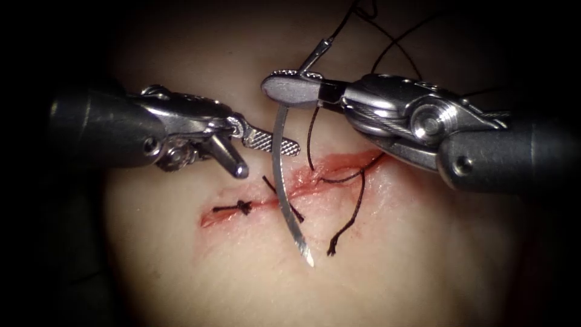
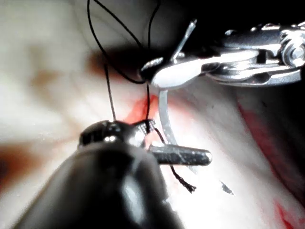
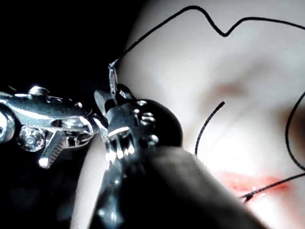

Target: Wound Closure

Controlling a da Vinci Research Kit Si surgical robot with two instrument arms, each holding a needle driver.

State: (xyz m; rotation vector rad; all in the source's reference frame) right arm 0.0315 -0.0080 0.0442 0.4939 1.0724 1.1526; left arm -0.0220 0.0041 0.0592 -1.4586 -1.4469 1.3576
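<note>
My right tool [image 1: 283, 88] is shut on the curved needle [image 1: 280, 175] close to its thread end. The needle hangs down across the cut [image 1: 339, 166], free of the tissue [image 1: 423, 254], its tip over the near side. From the left my left tool [image 1: 270, 160] reaches in with its jaws apart and the needle between them. Black thread [image 1: 357, 200] runs from the needle's tail up and away, and another length passes through the cut to a frayed end. A tied knot [image 1: 244, 208] sits on the cut's left part. The left wrist view shows the needle [image 2: 164, 119] under the right tool [image 2: 190, 69].
Red fluid [image 1: 315, 181] lines the cut's edges. Loose loops of thread [image 1: 393, 42] lie over the far tissue behind the right tool. The right wrist view shows the left tool [image 3: 50, 140] beside my right tool's jaws [image 3: 108, 102], and thread [image 3: 224, 28] on the tissue.
</note>
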